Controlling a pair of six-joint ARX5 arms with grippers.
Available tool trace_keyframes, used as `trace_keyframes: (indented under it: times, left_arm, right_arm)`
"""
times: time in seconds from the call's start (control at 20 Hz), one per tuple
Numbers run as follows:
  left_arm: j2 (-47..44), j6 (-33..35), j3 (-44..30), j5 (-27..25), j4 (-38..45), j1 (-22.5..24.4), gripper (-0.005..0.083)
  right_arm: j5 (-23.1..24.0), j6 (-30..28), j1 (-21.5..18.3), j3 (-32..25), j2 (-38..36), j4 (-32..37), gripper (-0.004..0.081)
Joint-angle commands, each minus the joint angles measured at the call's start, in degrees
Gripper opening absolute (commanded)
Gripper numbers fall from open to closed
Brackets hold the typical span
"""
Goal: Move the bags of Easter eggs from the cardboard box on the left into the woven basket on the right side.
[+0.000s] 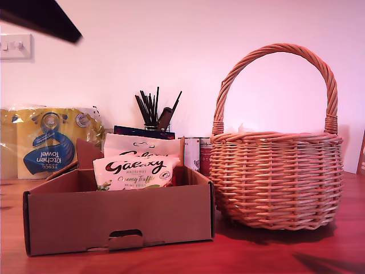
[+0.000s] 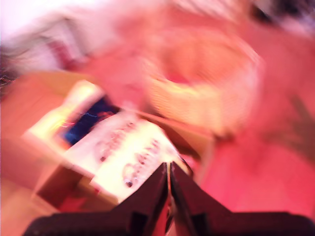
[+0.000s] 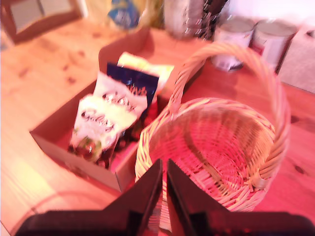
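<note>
While all the glossy sweet pouches (image 3: pixel 106 120) stand upright in the shallow brown cardboard box (image 1: pixel 114 220) and the round tan wicker basket (image 3: pixel 216 152) holds none, both claws hang empty above. My first gripper (image 2: pixel 169 173) and my second gripper (image 3: pixel 164 169) have jaws pressed together. To lift well, I judge the first should spread wide, descend onto the front cream Galaxy pouch (image 1: pixel 134 171) and pinch its top edge.

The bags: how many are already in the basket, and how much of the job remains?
None looks moved yet. In the second wrist view the basket shows only bare wicker inside, and the bags all lie in the box. Nothing is in hand: my first gripper and my second gripper are both shut on nothing, above the table. Every bag remains to be carried over.
</note>
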Motion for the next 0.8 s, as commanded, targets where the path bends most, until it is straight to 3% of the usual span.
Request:
trace_keyframes:
  times: [0.0,0.05,0.15,0.2,0.25,0.45,0.75]
  left_arm:
    - [3.4,2.8,0.1,1.9,0.7,1.6,-0.0017]
    - [5.7,3.1,0.1,2.8,0.9,2.8,0.0044]
    - [10.6,2.8,0.1,2.6,4.0,5.4,0.0447]
    - [12.9,2.4,0.1,2.8,6.0,6.4,0.0597]
    - [15.4,2.4,0.1,3.5,7.6,7.4,0.0661]
    - [23.1,2.4,0.1,4.5,12.8,11.2,0.0659]
    - [31.9,1.1,0.1,10.7,16.6,15.0,0.0659]
  right_arm:
    - [-0.8,-0.5,0.3,0.0,-0.4,0.3,-0.0013]
    - [-1.3,-1.0,0.3,0.0,-0.4,0.3,-0.0013]
    - [-1.4,-1.4,0.3,0.0,-0.4,0.2,-0.0013]
    - [-1.4,-1.4,0.3,0.0,-0.4,0.2,-0.0013]
    - [-1.6,-1.4,0.3,0.0,-0.4,0.1,-0.0013]
    - [-1.8,-1.9,0.3,0.0,-0.4,0.0,-0.0013]
    - [-1.8,-3.4,0.3,0.0,-0.4,0.0,-0.0013]
